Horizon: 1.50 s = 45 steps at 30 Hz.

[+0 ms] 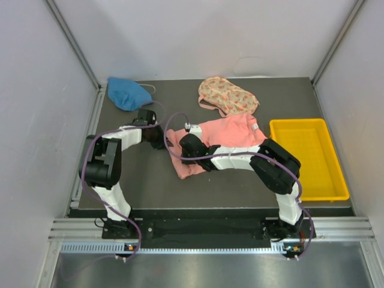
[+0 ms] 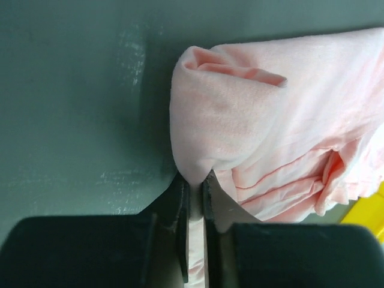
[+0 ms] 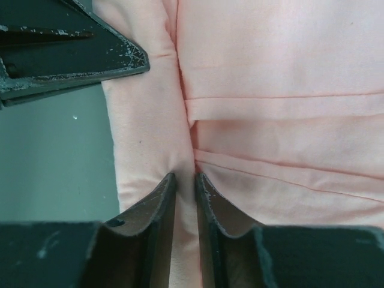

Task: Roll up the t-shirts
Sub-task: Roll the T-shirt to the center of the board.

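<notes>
Pinches the pink t-shirt [image 1: 231, 132] at the middle of the table [image 1: 144, 180]: left gripper [image 2: 195, 183] narrow on its bunched left edge, right gripper [image 3: 185, 180] narrow on a crease just beside. Shows yellow tray [image 1: 300, 122] at right edge; farther back, floral cloth item [image 1: 228, 96] at far edge, blue cloth item [image 1: 127, 93] at far-left corner.

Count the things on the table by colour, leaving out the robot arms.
pink tee: 1
blue cloth item: 1
floral cloth item: 1
yellow tray: 1
Total: 4
</notes>
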{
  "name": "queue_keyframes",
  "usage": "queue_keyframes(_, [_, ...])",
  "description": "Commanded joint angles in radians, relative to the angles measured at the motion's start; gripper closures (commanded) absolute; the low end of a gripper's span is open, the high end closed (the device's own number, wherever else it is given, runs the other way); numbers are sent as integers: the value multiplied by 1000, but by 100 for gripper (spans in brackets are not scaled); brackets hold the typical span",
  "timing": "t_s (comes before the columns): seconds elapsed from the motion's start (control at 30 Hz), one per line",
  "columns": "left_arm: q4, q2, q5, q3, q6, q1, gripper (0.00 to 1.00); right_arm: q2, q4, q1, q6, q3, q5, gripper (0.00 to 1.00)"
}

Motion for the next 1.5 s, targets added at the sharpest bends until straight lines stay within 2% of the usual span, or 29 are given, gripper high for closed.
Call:
queue_keyframes(0.0, [-163,-7,-208,78,44,0,100,-57,-79,16,-90,44,44,77])
queue_keyframes(0.03, [-184,-7,-228,87,53,2,100,-57,-89,23,-96,59,59,72])
queue_keyframes(0.13, [-246,-12,-244,108,84,0,100,-74,-96,46,-116,66,87,67])
queue_keyframes(0.4, [-326,-18,-247,130,128,2,100,-138,-148,173,-219,93,258,66])
queue_keyframes(0.6, [-352,-6,-235,156,138,0,100,-117,-153,261,-302,127,326,64])
queue_keyframes(0.73, [-370,1,-229,173,141,0,100,-42,-171,327,-368,199,369,61])
queue_keyframes(1.0, [-379,2,-218,184,138,0,100,130,-358,387,-426,418,475,57])
queue_keyframes(1.17, [-385,7,-218,194,142,0,100,197,-432,392,-440,478,530,52])
queue_keyframes(1.47, [-381,17,-216,190,141,0,100,296,-515,399,-452,555,525,48])
